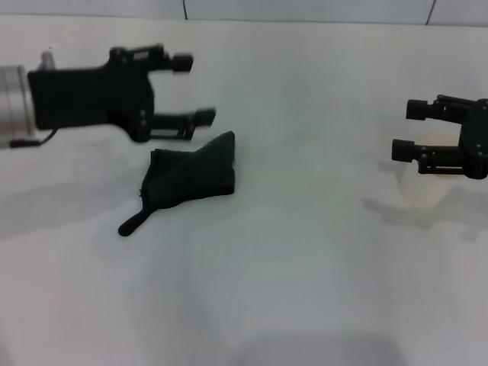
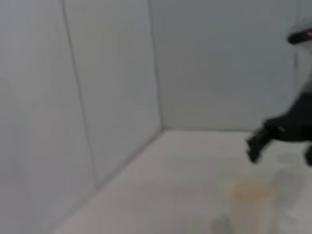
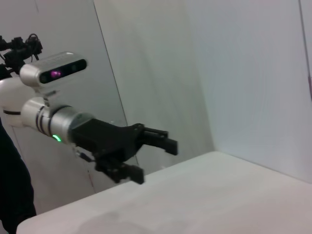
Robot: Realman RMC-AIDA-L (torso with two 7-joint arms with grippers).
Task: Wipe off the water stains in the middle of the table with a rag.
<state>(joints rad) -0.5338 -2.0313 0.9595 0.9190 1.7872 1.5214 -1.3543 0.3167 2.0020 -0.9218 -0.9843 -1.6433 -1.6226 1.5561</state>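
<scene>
Left of centre on the white surface (image 1: pixel 305 267) lies the dark rag (image 1: pixel 191 179), crumpled, its narrow tail nearest. Just beyond it hovers the left gripper (image 1: pixel 200 90), jaws spread, holding nothing. Far right, the right gripper (image 1: pixel 404 130), jaws spread, hangs over a translucent cup (image 1: pixel 427 179).

Dark green-black rag (image 1: pixel 192 177) (plain); white table (image 1: pixel 305 267); black grippers.

The right gripper (image 1: pixel 405 130) hides part of the pale cup (image 1: pixel 427 191).
</scene>
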